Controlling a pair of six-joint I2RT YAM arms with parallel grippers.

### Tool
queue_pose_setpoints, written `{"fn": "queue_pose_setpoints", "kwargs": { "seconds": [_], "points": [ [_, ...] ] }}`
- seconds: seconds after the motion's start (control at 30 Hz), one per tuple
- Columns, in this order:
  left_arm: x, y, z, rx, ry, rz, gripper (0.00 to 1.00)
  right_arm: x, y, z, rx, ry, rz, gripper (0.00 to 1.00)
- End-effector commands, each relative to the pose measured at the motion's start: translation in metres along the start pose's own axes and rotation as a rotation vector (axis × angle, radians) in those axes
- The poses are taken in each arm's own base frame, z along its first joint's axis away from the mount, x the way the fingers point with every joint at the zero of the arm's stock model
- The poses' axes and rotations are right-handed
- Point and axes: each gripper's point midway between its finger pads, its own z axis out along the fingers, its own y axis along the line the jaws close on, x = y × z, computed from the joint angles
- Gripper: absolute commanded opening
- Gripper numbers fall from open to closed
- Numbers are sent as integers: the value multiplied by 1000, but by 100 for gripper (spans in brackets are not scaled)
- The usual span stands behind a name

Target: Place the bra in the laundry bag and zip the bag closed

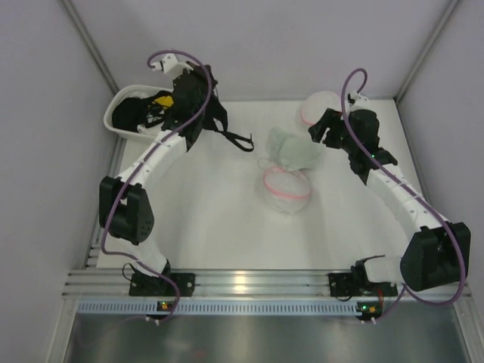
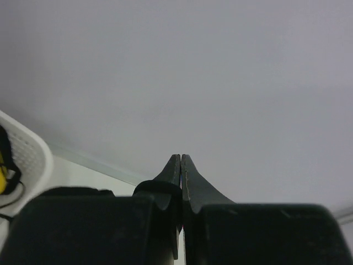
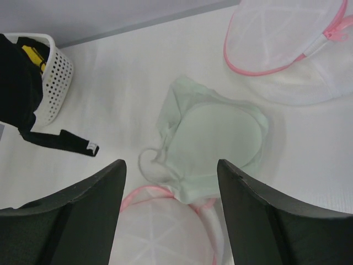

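Note:
The bra (image 1: 295, 150) (image 3: 218, 138), pale and soft, lies crumpled mid-table, its lower edge resting over the pink rim of a round mesh laundry bag (image 1: 286, 190) (image 3: 160, 232). My right gripper (image 1: 319, 128) (image 3: 171, 165) hovers open above the bra, with nothing between its fingers. A second mesh laundry bag (image 1: 321, 106) (image 3: 287, 44) with a pink zipper lies at the back right. My left gripper (image 1: 203, 79) (image 2: 181, 157) is raised beside the basket with jaws shut, and a black garment (image 1: 215, 121) (image 3: 19, 83) hangs from it, one strap trailing onto the table.
A white plastic basket (image 1: 115, 113) (image 3: 58, 77) (image 2: 30, 149) at the back left holds a black tangle with yellow bits. Grey walls close in the back and both sides of the table.

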Motion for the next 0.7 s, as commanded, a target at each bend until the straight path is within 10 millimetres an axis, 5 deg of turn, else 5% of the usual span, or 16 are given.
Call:
{"fn": "queue_pose_setpoints", "kwargs": {
  "seconds": [0.0, 0.13, 0.17, 0.3, 0.57, 0.67],
  "points": [
    [-50, 28, 14, -108, -137, 162, 0, -27, 7, -13, -25, -81, 0, 68],
    [-74, 35, 23, -162, -182, 226, 0, -29, 8, -14, -28, -94, 4, 68],
    [-78, 49, 31, -191, -190, 236, 0, -28, 8, -14, -31, -92, 5, 68],
    [-118, 66, 44, -237, -273, 247, 0, -25, 9, -11, -38, -79, 12, 68],
    [-216, 33, 54, -228, -483, 318, 0, -27, 11, -1, -47, -75, 22, 68],
    [-241, 35, 62, -244, -520, 337, 0, -25, 13, 3, -59, -64, 28, 68]
  ]
}}
